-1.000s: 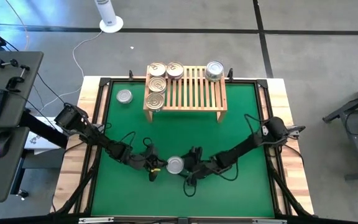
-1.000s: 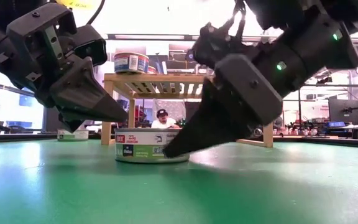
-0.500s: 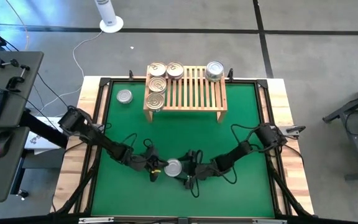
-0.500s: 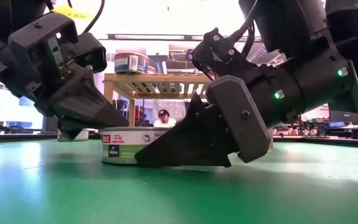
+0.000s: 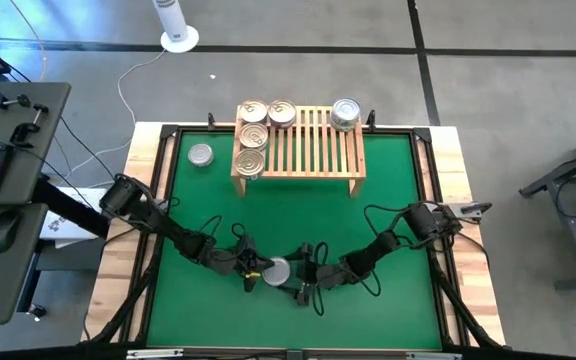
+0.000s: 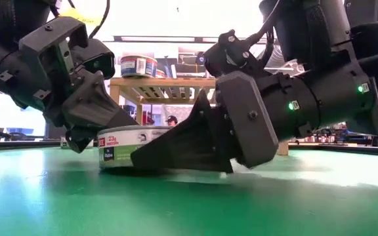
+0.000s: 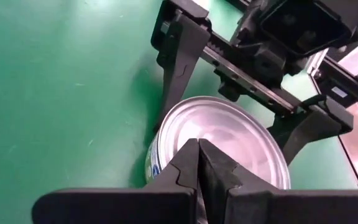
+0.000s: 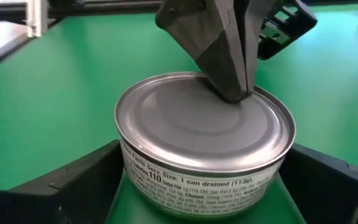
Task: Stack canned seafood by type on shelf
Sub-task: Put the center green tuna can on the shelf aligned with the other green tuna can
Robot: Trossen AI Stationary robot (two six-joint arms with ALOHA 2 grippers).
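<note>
Two grippers low at silver-topped tin (image 5: 277, 270): left gripper (image 5: 252, 275) pressed together, right gripper (image 5: 295, 279) spread around it

Tin (image 8: 205, 151) side label, right wrist view: "110", "Serv. Size: 1 can drained (113g)". Low view, same tin (image 6: 125, 148): "23g". Rest illegible.

Dark matte arms, black looping cables, green indicator lights.

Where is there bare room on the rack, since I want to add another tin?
The shelf is bare across its middle slats, between the four gold-topped tins crowding its left end and the silver-topped tin at its far right corner.
</note>
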